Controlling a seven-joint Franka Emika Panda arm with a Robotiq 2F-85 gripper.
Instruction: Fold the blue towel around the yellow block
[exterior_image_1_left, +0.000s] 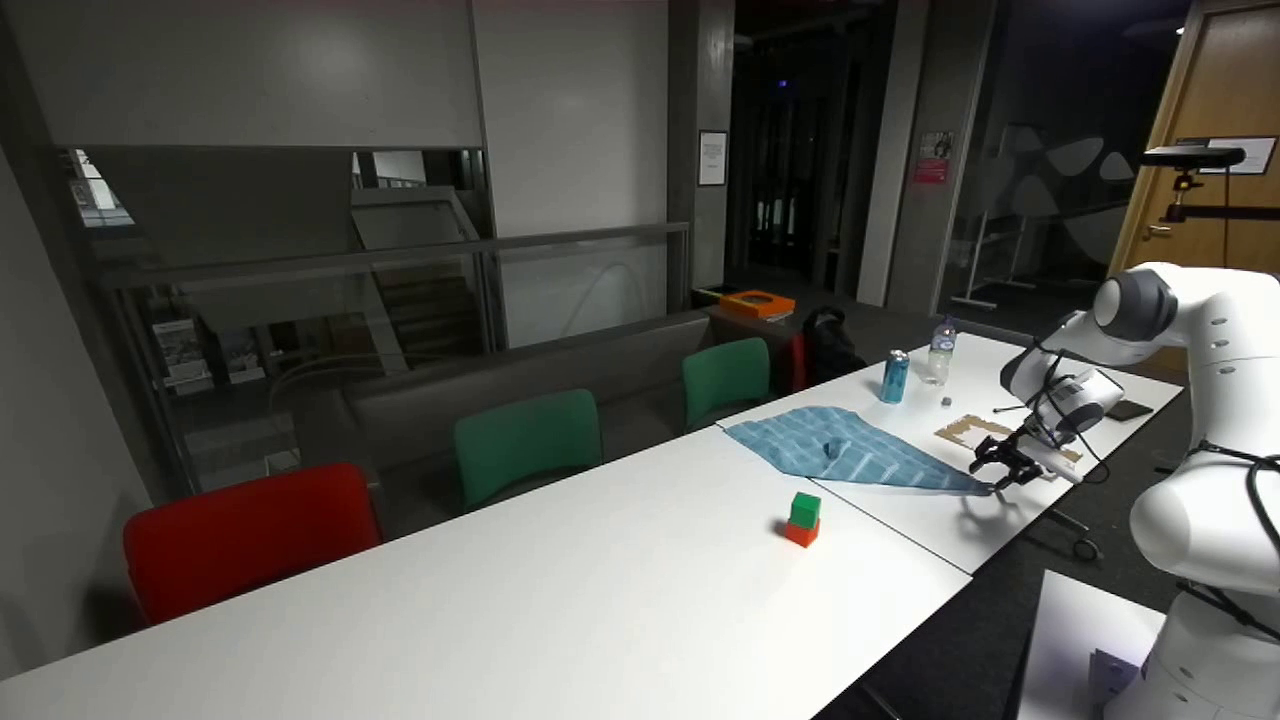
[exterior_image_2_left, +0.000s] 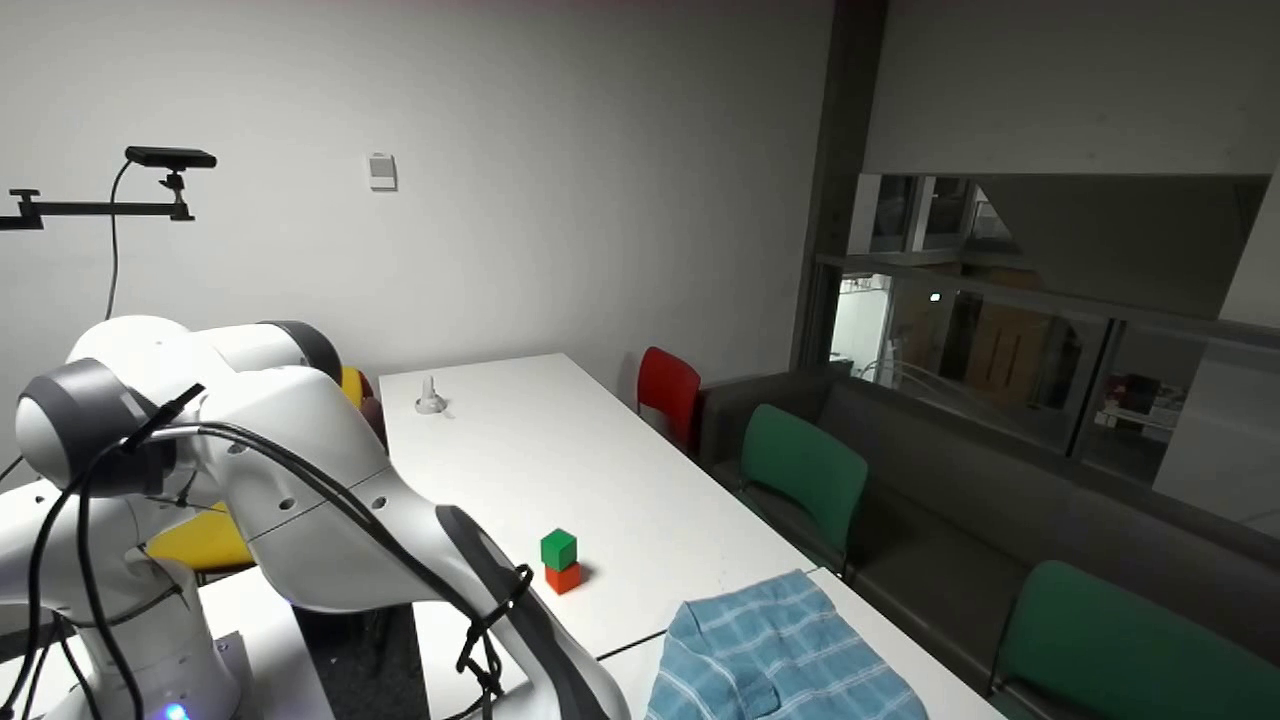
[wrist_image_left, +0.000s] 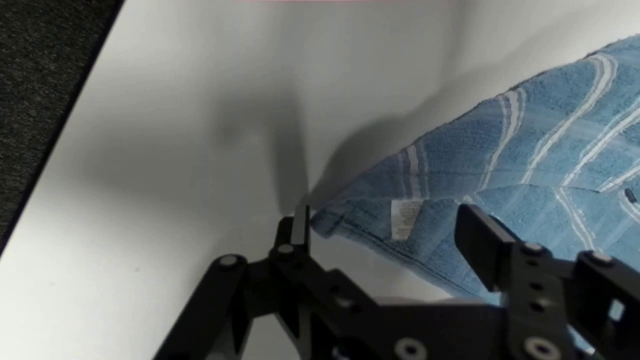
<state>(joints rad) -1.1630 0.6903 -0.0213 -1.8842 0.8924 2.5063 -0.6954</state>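
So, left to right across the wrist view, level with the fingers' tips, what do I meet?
Dark floor, bare white tabletop, one of the fingers, blue towel's pointed end, its white tag, the other finger.

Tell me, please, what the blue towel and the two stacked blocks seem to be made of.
Blue towel: matte woven cloth, perhaps cotton; fine texture and soft folds show in the wrist view.
Green block and red block: likely rigid, matte painted wood or plastic; straight edges, even colour, little shine.
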